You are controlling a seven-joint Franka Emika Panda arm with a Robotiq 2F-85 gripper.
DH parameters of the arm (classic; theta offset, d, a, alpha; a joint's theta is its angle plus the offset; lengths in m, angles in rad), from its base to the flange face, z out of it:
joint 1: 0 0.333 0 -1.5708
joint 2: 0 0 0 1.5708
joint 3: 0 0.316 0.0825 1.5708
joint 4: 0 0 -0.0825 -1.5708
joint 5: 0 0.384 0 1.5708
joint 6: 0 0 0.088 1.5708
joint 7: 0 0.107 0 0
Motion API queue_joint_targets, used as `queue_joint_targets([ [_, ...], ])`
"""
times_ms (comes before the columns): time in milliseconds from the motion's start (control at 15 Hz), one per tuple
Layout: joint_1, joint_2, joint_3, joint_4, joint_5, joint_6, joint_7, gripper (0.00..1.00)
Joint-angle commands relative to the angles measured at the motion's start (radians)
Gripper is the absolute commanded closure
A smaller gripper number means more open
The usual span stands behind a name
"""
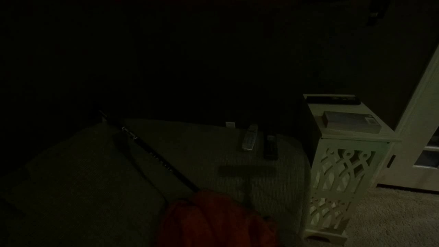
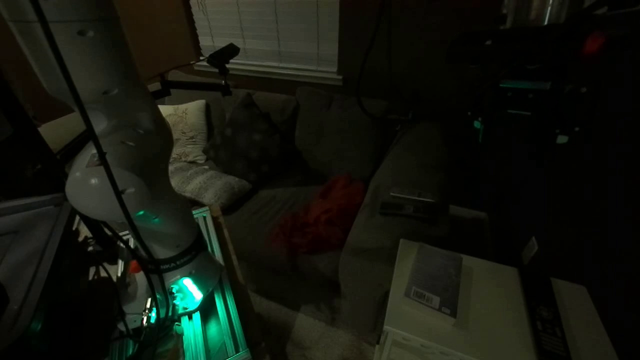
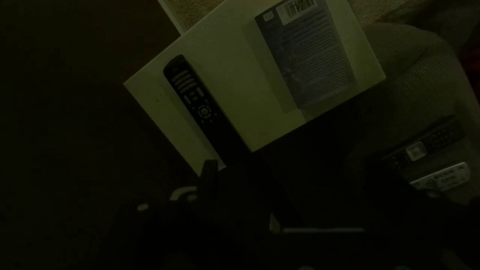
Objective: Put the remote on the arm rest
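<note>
Several remotes show. A pale grey-white remote [image 1: 250,138] lies on the couch arm rest [image 1: 192,147] beside a black remote [image 1: 271,145]. The pale remote also shows at the right of the wrist view [image 3: 446,177], partly covered by a dark finger. Another black remote lies on top of the white lattice-sided stand [image 1: 346,187]; this stand remote [image 3: 206,108] shows clearly in the wrist view. My gripper [image 3: 294,172] is very dark, its fingers apart with nothing seen between them. It is above the stand.
A flat book-like case [image 3: 307,56] lies on the stand beside its black remote. A red cloth [image 2: 320,220] lies on the couch seat. A dark pole [image 1: 157,157] crosses an exterior view. Pillows [image 2: 187,130] rest on the couch. The scene is very dark.
</note>
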Motion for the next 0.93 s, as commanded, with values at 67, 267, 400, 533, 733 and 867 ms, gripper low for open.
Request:
queue_joint_targets([
  [67,-0.083,0.151,-0.002,0.132,0.173,-0.006,-0.212,0.0],
  [267,-0.142,0.315,0.017,0.258,0.212,-0.003,-0.261,0.0],
  [400,-0.169,0.428,0.034,0.349,0.185,0.015,-0.222,0.0],
  [533,-0.19,0.539,0.048,0.438,0.153,0.045,-0.169,0.0],
  [733,-0.215,0.689,0.048,0.574,0.101,0.076,-0.074,0.0],
  [867,-0.24,0.737,0.051,0.669,0.107,0.066,0.017,0.0],
])
